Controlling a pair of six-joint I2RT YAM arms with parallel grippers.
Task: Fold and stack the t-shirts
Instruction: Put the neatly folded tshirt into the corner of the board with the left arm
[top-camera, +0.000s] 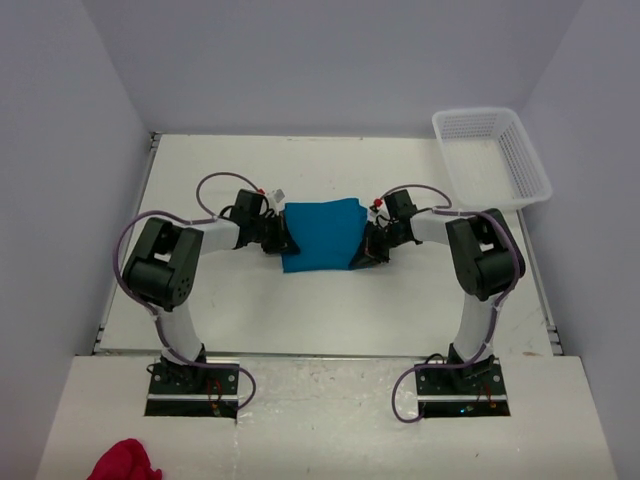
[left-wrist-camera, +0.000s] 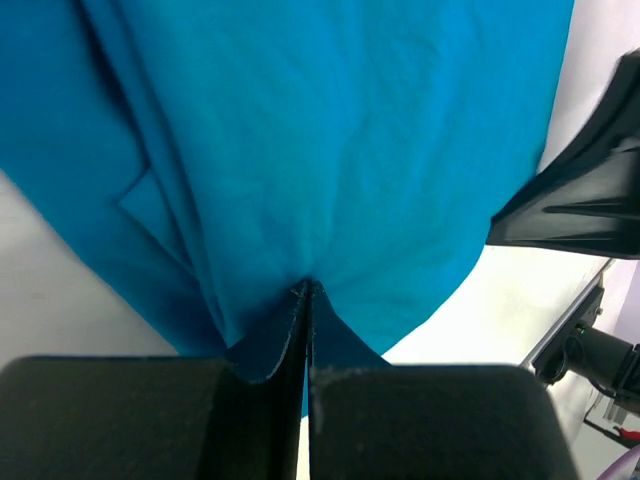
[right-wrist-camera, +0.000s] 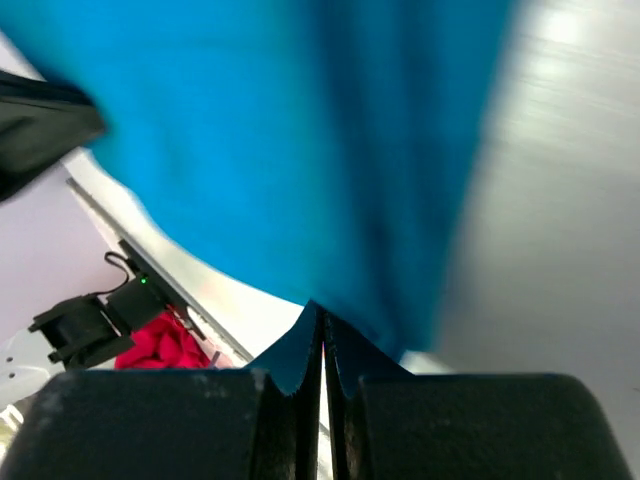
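Shirt status: teal t-shirt (top-camera: 320, 235) was at centre of the overhead frame, seen against the white table (top-camera: 330, 320), already reduced to a compact, roughly rectangular bundle, with layered folds visible in the left wrist view. Left gripper (top-camera: 282, 240) was at the bundle's left edge in frame and right gripper (top-camera: 365, 248) at its right edge. Both wrist views showed jaws clenched on a pinch of teal fabric, cloth bunching into the closed tips. Whether the bundle was lifted or resting on the table could not be told. Judged: folding well along, a fold step in hand with both edges gripped; last fold, release and placing left to do. White mesh basket (top-camera: 492, 155) stood at upper right, well apart from the shirt. Red cloth (top-camera: 125, 462) lay crumpled at lower left on the near ledge, untouched; possibly another garment, not identifiable. No stack was formed yet.
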